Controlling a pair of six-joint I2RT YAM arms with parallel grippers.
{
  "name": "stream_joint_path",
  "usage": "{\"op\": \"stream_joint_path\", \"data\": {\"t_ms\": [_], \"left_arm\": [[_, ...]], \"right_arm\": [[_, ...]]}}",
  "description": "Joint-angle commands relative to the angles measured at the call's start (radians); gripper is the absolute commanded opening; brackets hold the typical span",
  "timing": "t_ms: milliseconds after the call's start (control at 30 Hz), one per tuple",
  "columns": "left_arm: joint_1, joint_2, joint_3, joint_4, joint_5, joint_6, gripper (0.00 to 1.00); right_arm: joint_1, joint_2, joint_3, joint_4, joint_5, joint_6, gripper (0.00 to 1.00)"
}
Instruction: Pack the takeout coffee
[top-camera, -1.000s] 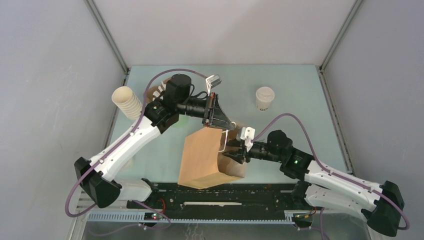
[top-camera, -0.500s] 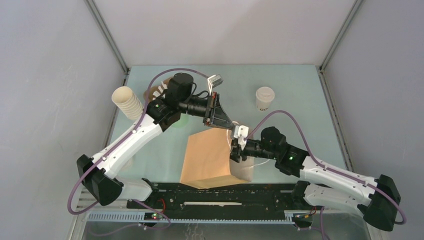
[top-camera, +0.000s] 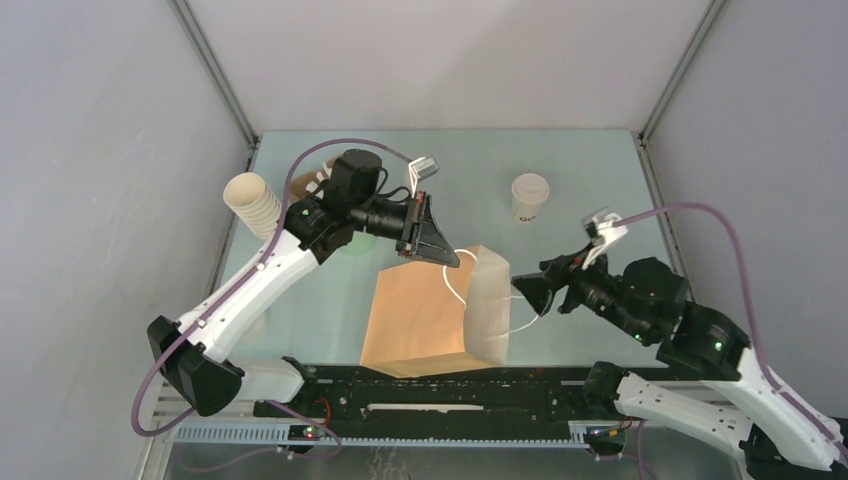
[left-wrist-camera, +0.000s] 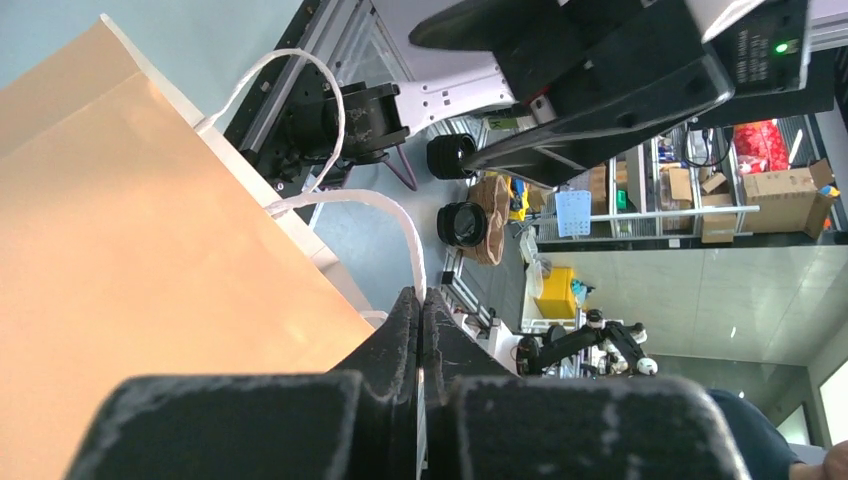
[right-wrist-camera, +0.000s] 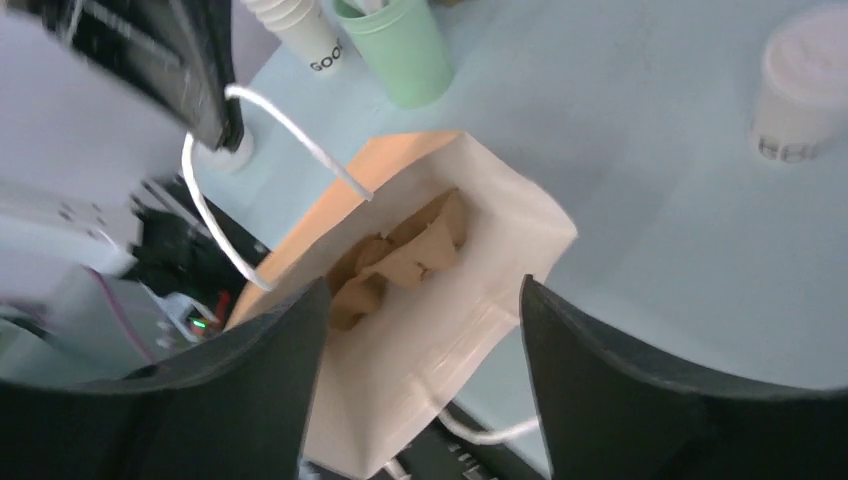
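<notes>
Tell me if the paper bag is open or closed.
Open. The right wrist view looks into the paper bag, at a brown cup carrier inside; the left gripper holds one handle up.

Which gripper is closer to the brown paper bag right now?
Left. The left gripper is shut on the paper bag's white handle, holding it up. The right gripper is open, just off the bag's right side, not touching it.
</notes>
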Motion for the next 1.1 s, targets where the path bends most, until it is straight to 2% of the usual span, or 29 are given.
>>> {"op": "stream_joint_path", "data": {"t_ms": [0,67,167,333,433,533,600,633,700,733,767,800,900,933,1067], "left_arm": [[0.006,-0.015,0.02,-0.005,0.013,0.032,0.0],[0.005,-0.006,0.03,-0.006,0.016,0.031,0.0],[0.005,0.007,0.044,-0.013,0.02,0.032,0.0],[0.005,0.009,0.039,-0.031,0.029,0.039,0.0],[0.005,0.002,0.045,-0.043,0.024,0.046,0.0],[0.005,-0.009,0.046,-0.046,0.02,0.045,0.0],[0.005,-0.019,0.045,-0.045,0.014,0.046,0.0],[0.005,-0.023,0.043,-0.044,0.01,0.046,0.0],[0.007,-0.029,0.044,-0.042,0.0,0.049,0.0],[0.009,-0.032,0.047,-0.043,-0.007,0.05,0.0],[0.014,-0.035,0.057,-0.05,-0.02,0.054,0.0],[0.024,-0.044,0.07,-0.063,-0.042,0.06,0.0],[0.077,-0.082,0.11,-0.118,-0.133,0.078,0.0],[0.1,-0.098,0.12,-0.143,-0.172,0.081,0.0],[0.185,-0.198,0.125,-0.159,-0.322,0.056,0.0]], "right_arm": [[-0.005,0.084,0.125,-0.374,0.161,0.386,0.86],[-0.012,0.133,0.164,-0.513,0.151,0.511,0.91],[-0.013,0.149,0.174,-0.578,0.112,0.638,0.93],[-0.036,0.191,0.158,-0.598,0.108,0.675,0.96],[-0.088,0.237,0.151,-0.594,0.095,0.692,0.91],[-0.105,0.231,0.146,-0.625,0.117,0.749,0.91],[-0.116,0.211,0.099,-0.57,0.106,0.737,0.89],[-0.131,0.203,0.072,-0.513,0.093,0.73,0.84],[-0.166,0.22,0.035,-0.35,0.05,0.685,0.65],[-0.185,0.239,0.044,-0.293,0.029,0.66,0.52],[-0.201,0.256,0.073,-0.254,0.015,0.636,0.38],[-0.208,0.27,0.114,-0.228,0.01,0.615,0.29],[-0.208,0.313,0.269,-0.174,-0.041,0.538,0.06],[-0.204,0.329,0.312,-0.15,-0.078,0.52,0.01],[-0.144,0.431,0.509,-0.126,-0.122,0.489,0.0]]}}
